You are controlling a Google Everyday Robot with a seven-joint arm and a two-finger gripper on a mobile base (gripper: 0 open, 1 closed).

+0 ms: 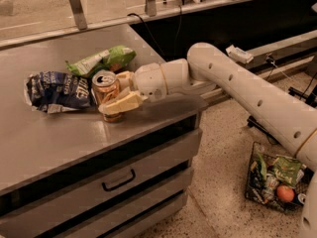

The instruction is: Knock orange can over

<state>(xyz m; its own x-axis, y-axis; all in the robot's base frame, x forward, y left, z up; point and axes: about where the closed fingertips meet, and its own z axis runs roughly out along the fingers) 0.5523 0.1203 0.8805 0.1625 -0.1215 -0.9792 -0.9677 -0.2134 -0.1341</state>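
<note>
Claw [112, 91] | closed on orange can [105, 83] | can upright

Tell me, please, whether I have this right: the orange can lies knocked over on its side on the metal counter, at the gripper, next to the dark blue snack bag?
Not quite. The camera view shows the orange can standing upright, not on its side. The rest holds: it is on the metal counter, at the gripper, next to the dark blue snack bag.
</note>
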